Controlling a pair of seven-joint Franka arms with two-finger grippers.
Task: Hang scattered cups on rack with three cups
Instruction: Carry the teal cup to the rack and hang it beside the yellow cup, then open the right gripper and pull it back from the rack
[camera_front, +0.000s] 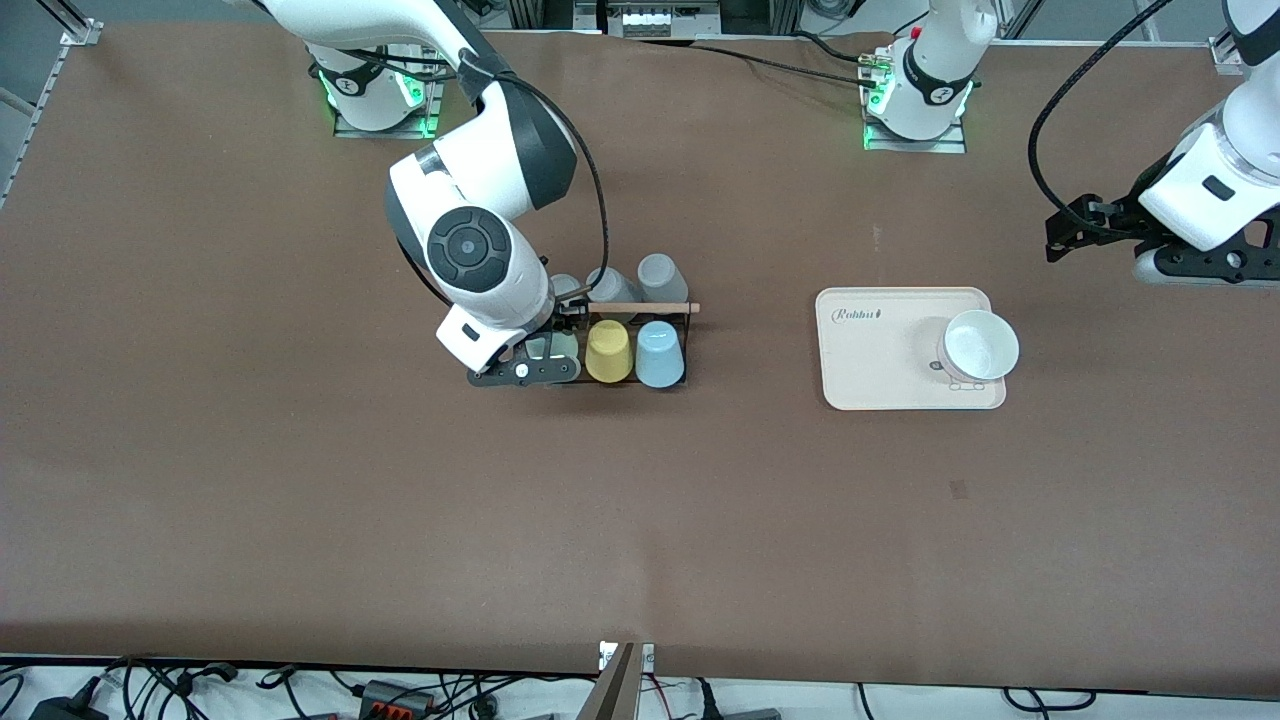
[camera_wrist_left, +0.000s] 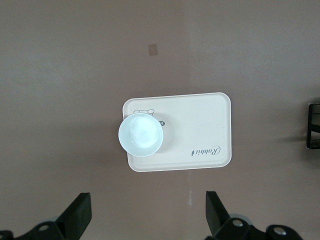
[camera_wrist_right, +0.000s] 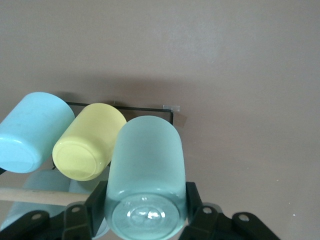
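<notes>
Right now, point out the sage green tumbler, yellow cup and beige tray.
pale sage green plastic tumbler (camera_wrist_right: 146, 165), right wrist view, side wall
yellow plastic cup (camera_front: 608, 351), front view, side wall
beige rectangular tray (camera_front: 870, 355), front view, bare floor

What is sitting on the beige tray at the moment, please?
A single white bowl stands upright on the beige tray, at its end toward the left arm. It looks empty. It covers most of a small printed mark on the tray, so that cannot be read. The rest of the tray is bare.
</notes>
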